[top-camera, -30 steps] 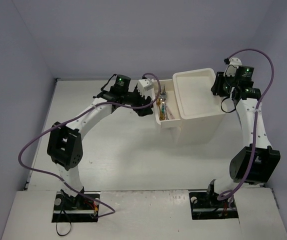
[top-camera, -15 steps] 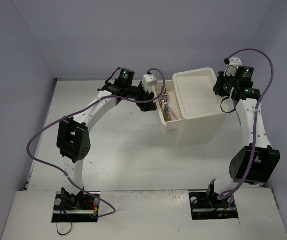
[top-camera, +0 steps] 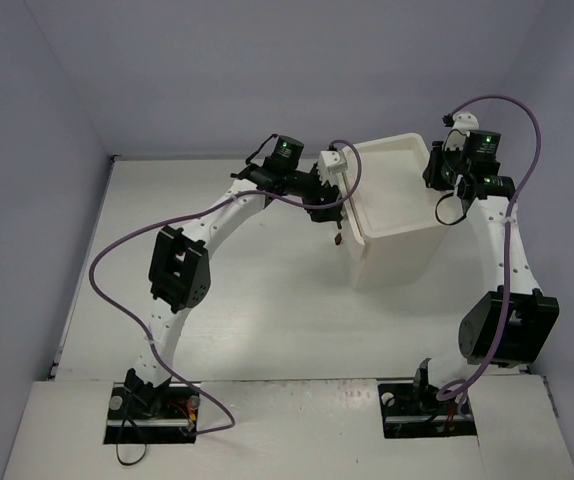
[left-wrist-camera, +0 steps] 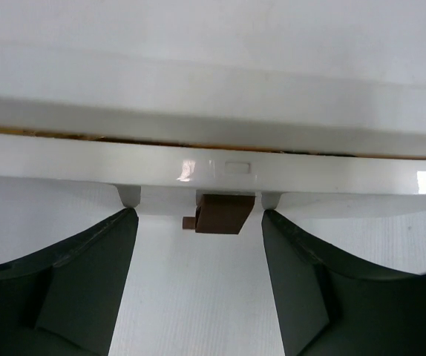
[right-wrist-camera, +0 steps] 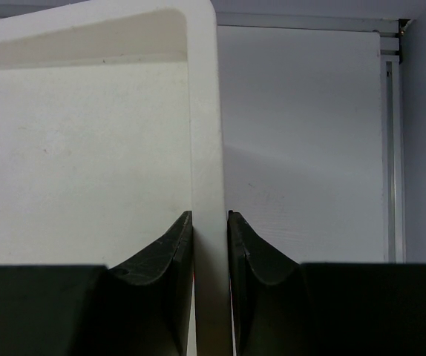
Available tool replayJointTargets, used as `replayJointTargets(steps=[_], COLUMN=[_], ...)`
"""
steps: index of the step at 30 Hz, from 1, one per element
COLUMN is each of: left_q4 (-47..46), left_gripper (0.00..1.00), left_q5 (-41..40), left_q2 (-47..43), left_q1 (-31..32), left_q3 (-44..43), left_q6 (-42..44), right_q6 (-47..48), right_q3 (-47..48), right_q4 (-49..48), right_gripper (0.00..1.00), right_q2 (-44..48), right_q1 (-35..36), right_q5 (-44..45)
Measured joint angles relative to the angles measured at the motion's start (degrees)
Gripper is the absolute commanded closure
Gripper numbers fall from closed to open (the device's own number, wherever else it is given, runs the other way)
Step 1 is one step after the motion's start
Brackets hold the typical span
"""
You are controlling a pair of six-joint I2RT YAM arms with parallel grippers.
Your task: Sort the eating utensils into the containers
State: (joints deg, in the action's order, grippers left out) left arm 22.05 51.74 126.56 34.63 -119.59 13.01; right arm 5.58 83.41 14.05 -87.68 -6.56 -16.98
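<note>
Drawer [left-wrist-camera: 213, 167] now pushed nearly flush into drawer unit [top-camera: 397, 235], utensils out of sight, left gripper [left-wrist-camera: 198, 216] spread wide either side of its brown handle [left-wrist-camera: 224, 213], right gripper [right-wrist-camera: 209, 216] pinching the unit's top rim [right-wrist-camera: 202, 111].

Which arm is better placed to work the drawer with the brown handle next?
Left. The left claw, open, straddles the brown handle; the right claw is shut on the drawer unit rim, probably steadying it.
</note>
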Motion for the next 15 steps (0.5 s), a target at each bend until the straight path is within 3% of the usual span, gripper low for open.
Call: replayJointTargets(steps=[6, 8, 15], left_q4=[1.5, 1.8, 0.4], left_gripper=[0.35, 0.35, 0.32], left_q5=[0.2, 0.4, -1.8], left_q2=[3.8, 4.5, 3.9], left_q1=[0.9, 0.8, 0.5], left_q3=[-6.6, -7.6, -6.0], left_q6=[-1.0, -2.0, -4.2], right_q6=[-0.2, -0.3, -1.4], right_q3=[0.0, 0.0, 0.0], right_q4=[-0.1, -0.2, 0.0], right_gripper=[1.00, 0.96, 0.35], right_q2=[0.0, 0.0, 0.0], right_q1=[1.0, 1.0, 1.7], right_q5=[0.7, 1.0, 0.8])
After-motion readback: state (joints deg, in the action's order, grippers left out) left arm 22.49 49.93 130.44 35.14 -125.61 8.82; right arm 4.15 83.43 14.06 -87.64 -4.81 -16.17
